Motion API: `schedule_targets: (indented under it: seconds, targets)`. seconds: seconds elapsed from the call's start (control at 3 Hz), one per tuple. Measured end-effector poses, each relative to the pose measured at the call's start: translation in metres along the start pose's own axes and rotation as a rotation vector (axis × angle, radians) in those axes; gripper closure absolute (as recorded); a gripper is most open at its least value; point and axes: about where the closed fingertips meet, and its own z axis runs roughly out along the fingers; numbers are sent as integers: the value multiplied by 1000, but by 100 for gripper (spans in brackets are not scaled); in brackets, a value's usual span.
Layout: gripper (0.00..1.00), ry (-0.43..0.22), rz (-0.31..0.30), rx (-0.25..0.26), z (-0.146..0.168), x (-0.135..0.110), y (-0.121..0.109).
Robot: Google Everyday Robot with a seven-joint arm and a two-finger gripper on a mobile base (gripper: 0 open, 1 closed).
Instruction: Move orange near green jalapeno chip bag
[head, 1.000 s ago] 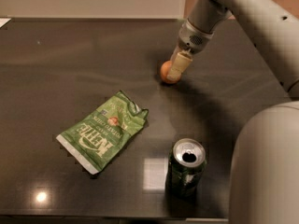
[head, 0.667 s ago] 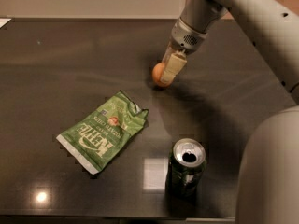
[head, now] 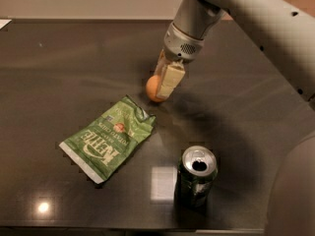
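Note:
The orange (head: 153, 88) is a small round fruit just above the dark table, near the centre. My gripper (head: 164, 88) comes down from the upper right and is shut on the orange, its pale fingers (head: 170, 80) covering the fruit's right side. The green jalapeno chip bag (head: 108, 137) lies flat and crinkled to the lower left, its top corner a short gap below and left of the orange.
A dark green soda can (head: 196, 175), opened, stands upright near the front edge, below the gripper. The white arm (head: 256, 18) crosses the upper right, and a large white robot part (head: 295, 191) fills the lower right corner. The dark table (head: 59, 68) reflects ceiling lights.
My gripper has carried the orange to the left and towards the front, closer to the chip bag. The bag and the can have not moved.

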Motion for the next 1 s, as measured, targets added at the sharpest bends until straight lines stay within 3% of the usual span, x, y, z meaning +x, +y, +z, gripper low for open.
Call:
schedule_targets:
  seconds: [0.33, 1.0]
  targets:
    - [82, 13, -53, -11, 9, -9, 13]
    - [35, 39, -91, -19, 22, -9, 24]
